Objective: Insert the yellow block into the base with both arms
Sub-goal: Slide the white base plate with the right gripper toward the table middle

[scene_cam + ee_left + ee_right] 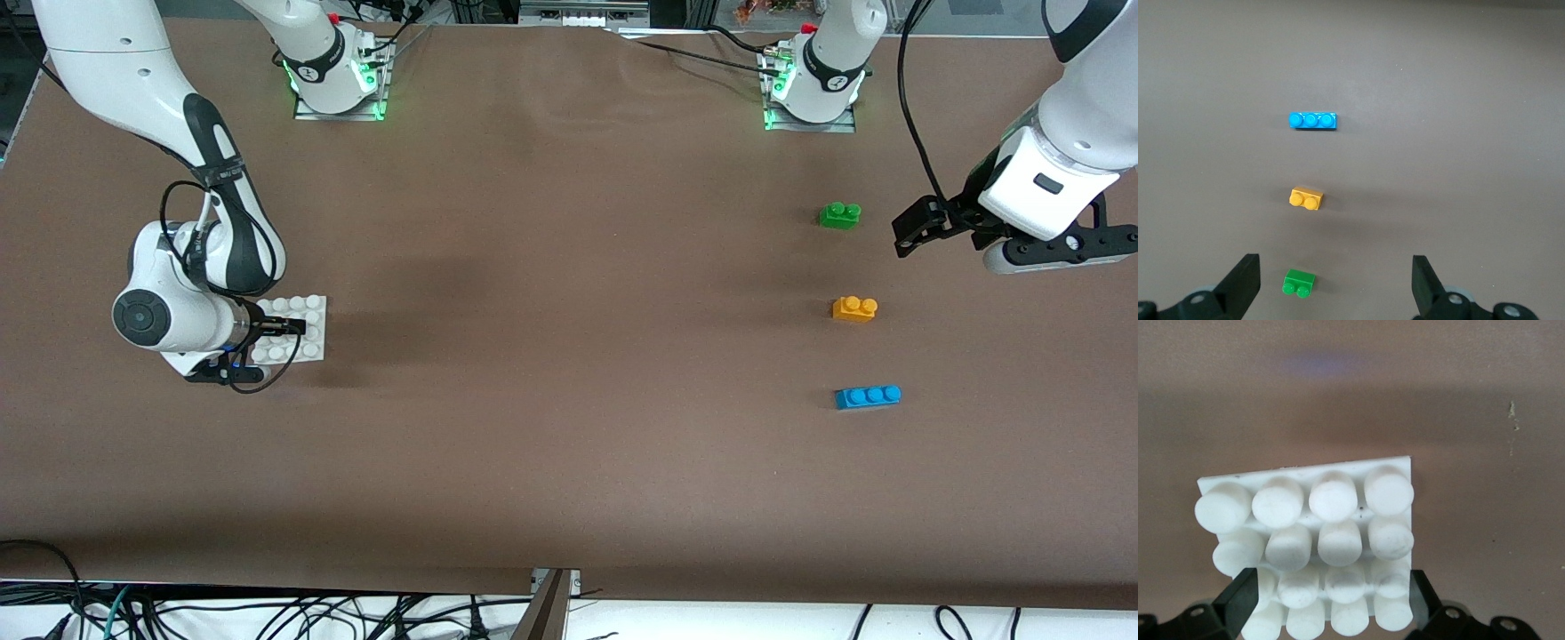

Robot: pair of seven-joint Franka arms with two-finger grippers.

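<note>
Right gripper (pixel 267 342) is sitting low at mid-left of the front view, fingers spread astride the flat white studded plastic base (pixel 302 311), not yet pinching. Left gripper (pixel 916 233) is hovering upper right, fingers spread, empty. The small orange-yellow two-stud plastic block (pixel 854 308) is lying on the brown table (pixel 569 356) right of centre, just lower in frame than those fingers, long axis running across the frame, so the left arm is nearer.

I see the base (pixel 298 327) flat on the table (pixel 569 444) at the right arm's end, the right gripper (pixel 1328 603) straddling its edge. At the left arm's end three bricks lie in a row: green brick (pixel 839 215) farthest from the front camera, yellow block (pixel 854 308) between, blue brick (pixel 868 396) nearest. The left gripper (pixel 1335 287) hangs over the table beside the green brick.
</note>
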